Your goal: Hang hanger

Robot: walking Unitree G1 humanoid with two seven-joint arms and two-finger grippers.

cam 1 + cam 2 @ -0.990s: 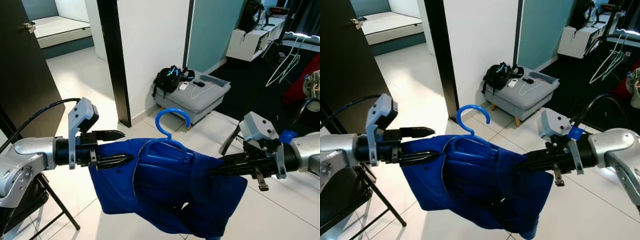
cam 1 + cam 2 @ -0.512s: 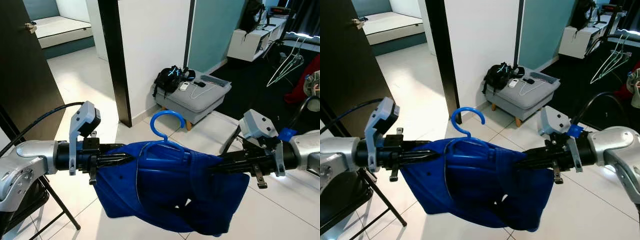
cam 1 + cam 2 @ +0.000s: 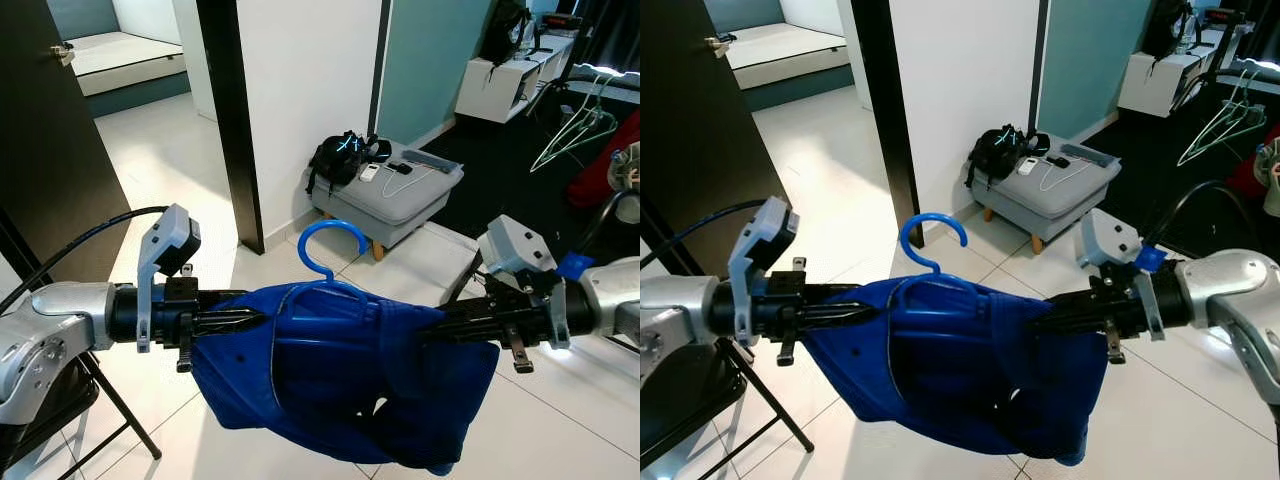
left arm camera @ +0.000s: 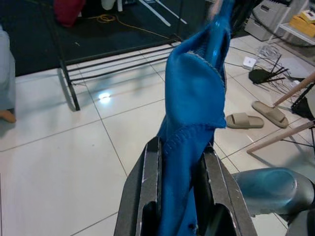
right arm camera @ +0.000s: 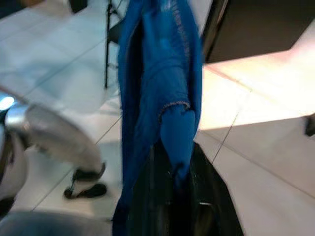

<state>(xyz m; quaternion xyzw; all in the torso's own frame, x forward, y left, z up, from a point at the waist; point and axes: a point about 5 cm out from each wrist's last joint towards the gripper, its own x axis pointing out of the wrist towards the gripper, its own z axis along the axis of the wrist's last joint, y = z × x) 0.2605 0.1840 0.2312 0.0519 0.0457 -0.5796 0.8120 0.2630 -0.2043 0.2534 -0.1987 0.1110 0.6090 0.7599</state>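
I have 1 blue hanger with 1 blue garment on it, held up between my 2 grippers.

Left eye view: the blue hanger (image 3: 333, 262) sits in mid-air above the tiled floor (image 3: 170, 160), its hook up, with the blue garment (image 3: 340, 375) draped over it. My left gripper (image 3: 240, 320) is clamped on the cloth at 1 end and my right gripper (image 3: 440, 328) at the other. Behind stand 1 grey ottoman (image 3: 395, 195) carrying 1 black bag (image 3: 338, 160).
Left wrist view: the 2 black fingers (image 4: 147, 189) are pinched together on a fold of the garment.
Right wrist view: blurred, but the jaws close on blue cloth here too.
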